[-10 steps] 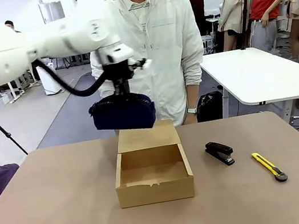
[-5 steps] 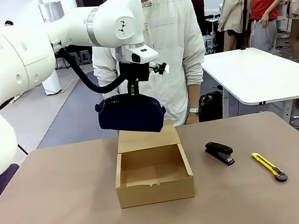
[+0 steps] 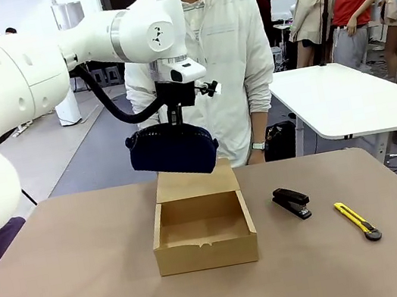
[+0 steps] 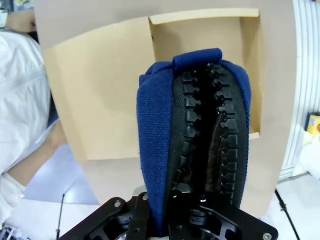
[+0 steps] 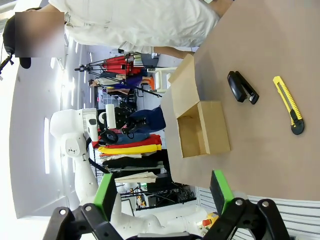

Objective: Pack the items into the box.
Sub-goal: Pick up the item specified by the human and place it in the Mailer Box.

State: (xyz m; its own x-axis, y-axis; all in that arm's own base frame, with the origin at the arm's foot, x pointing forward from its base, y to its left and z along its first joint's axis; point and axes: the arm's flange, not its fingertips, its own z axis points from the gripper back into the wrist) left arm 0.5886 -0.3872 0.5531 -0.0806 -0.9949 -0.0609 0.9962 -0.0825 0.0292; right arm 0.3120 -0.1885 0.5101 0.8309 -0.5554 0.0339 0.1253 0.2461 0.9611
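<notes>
The left fingers (image 3: 176, 120) are pinching the zip edge of the navy pouch (image 3: 172, 150), which is hanging in the air directly below them. Beneath the pouch, the open box (image 3: 207, 253) is sitting on the surface (image 3: 75, 278), its lid flap (image 3: 194, 181) leaning back toward the person (image 3: 231, 50). The pouch is hanging over the flap and the box's far part; whether it is touching the flap I cannot tell. The right fingers (image 5: 221, 191) are standing spread wide, gripping nothing. Well beyond their tips, the stapler (image 5: 242, 87) is lying beside the box, and the yellow utility knife (image 5: 287, 104) is lying past it.
</notes>
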